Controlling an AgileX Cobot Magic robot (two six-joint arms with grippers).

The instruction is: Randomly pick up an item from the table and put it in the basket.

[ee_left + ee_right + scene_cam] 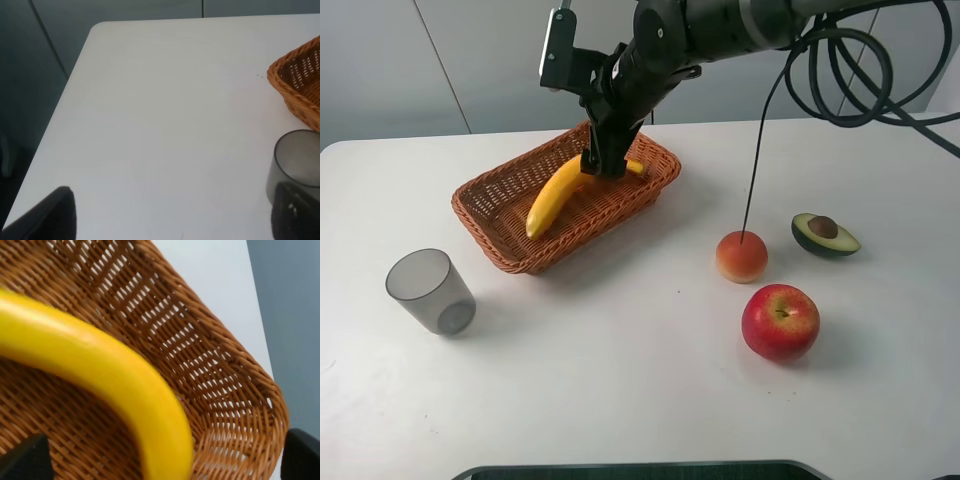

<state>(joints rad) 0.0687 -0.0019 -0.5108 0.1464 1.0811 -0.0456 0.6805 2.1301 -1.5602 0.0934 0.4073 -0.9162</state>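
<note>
right claw (605,167) angled down astride banana (551,198).

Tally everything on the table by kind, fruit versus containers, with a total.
Fruit: 4 (banana, peach, apple, halved avocado)
Containers: 2 (basket, cup)
Total: 6

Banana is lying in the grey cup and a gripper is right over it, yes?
No, not in the cup. The banana lies in the basket, and the right gripper is right over it. The exterior high view shows this; the cup stands apart on the table.
</note>
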